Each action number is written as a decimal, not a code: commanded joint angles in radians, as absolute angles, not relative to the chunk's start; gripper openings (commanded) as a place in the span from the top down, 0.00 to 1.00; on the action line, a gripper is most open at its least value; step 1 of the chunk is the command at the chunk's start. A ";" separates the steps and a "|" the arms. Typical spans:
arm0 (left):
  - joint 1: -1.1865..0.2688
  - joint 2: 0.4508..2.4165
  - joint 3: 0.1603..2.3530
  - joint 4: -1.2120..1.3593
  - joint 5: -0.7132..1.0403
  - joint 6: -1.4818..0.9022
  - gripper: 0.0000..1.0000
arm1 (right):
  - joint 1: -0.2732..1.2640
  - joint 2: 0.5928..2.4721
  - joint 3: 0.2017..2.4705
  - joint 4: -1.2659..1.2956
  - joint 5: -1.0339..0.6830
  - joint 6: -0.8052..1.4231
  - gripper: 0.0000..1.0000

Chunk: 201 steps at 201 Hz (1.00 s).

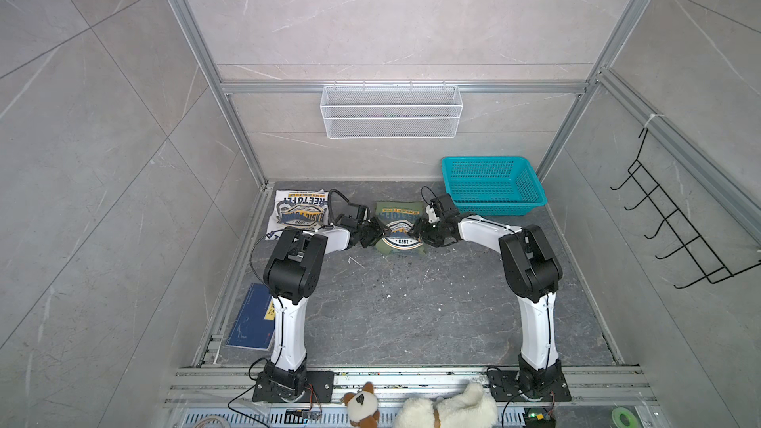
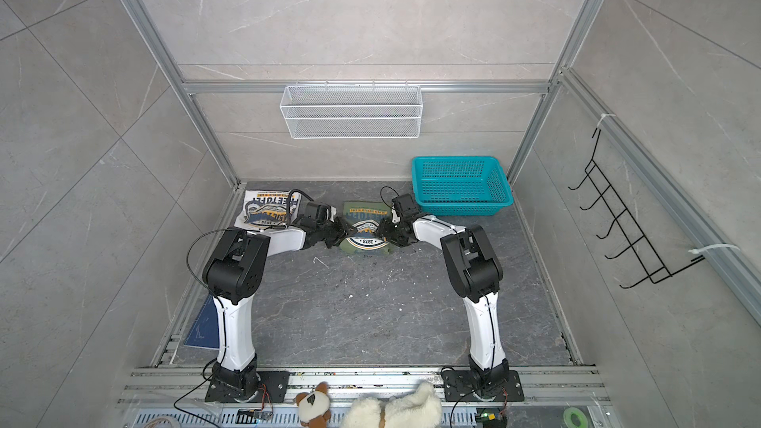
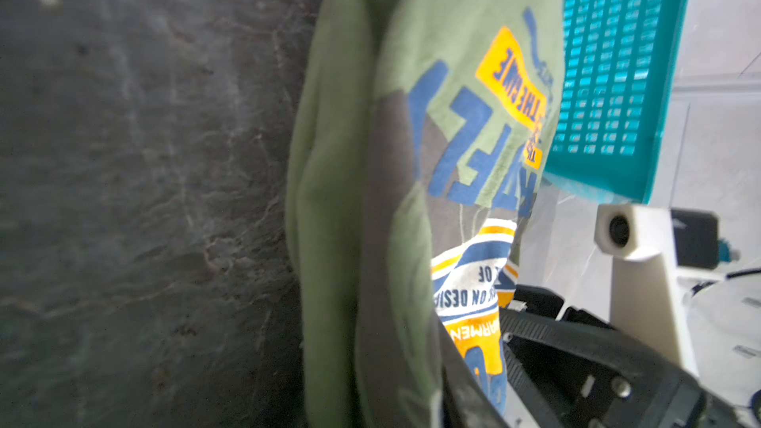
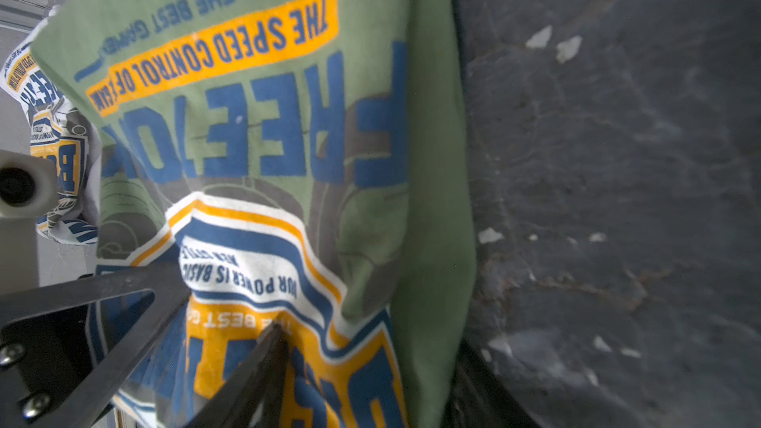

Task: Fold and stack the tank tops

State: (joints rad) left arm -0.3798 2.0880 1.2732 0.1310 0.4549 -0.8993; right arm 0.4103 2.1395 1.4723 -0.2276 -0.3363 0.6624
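The olive green tank top (image 1: 400, 220) (image 2: 365, 219) lies folded at the back middle of the table, badge print up. My left gripper (image 1: 372, 234) (image 2: 339, 232) is at its left edge. In the left wrist view one finger (image 3: 465, 384) presses on the green cloth (image 3: 453, 34) and the bunched fold hides the other; it is still part open, closing on that edge. My right gripper (image 1: 420, 232) (image 2: 385, 230) is at the right edge, part shut. Its jaws straddle the green cloth (image 4: 247, 117), one finger (image 4: 263, 364) on the badge. The white tank top (image 1: 296, 207) (image 2: 267, 207) lies folded at the back left.
A teal basket (image 1: 494, 207) stands at the back right, close behind the right wrist. A white wire basket (image 1: 391, 111) hangs on the back wall. A blue book (image 1: 251, 319) lies at the left edge. Plush toys (image 1: 449, 409) sit by the front rail.
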 commanded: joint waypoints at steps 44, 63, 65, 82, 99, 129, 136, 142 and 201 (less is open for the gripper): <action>-0.387 2.022 1.467 -0.305 0.341 -0.573 1.00 | 0.411 2.039 1.409 -0.263 -0.269 0.645 0.18; -0.387 2.006 1.546 -0.477 0.269 -0.446 1.00 | 0.403 1.943 1.355 -0.288 -0.213 0.616 0.13; -0.387 2.004 1.555 -0.493 0.260 -0.436 1.00 | 0.403 1.934 1.346 -0.289 -0.207 0.615 0.13; -0.385 1.994 1.623 -0.614 0.185 -0.357 1.00 | 0.392 1.841 1.265 -0.275 -0.190 0.611 0.12; -0.386 1.990 1.686 -0.713 0.109 -0.291 1.00 | 0.389 1.757 1.184 -0.264 -0.186 0.609 0.11; -0.372 1.991 1.773 -0.801 0.018 -0.191 1.00 | 0.386 1.626 1.052 -0.256 -0.180 0.603 0.11; -0.366 1.995 1.793 -0.818 0.000 -0.171 1.00 | 0.384 1.594 1.025 -0.259 -0.180 0.600 0.11; -0.354 1.999 1.809 -0.831 -0.007 -0.155 1.00 | 0.382 1.566 1.004 -0.262 -0.179 0.598 0.11; -0.262 1.988 1.981 -0.967 -0.033 -0.004 1.00 | 0.380 1.329 0.891 -0.373 -0.144 0.522 0.10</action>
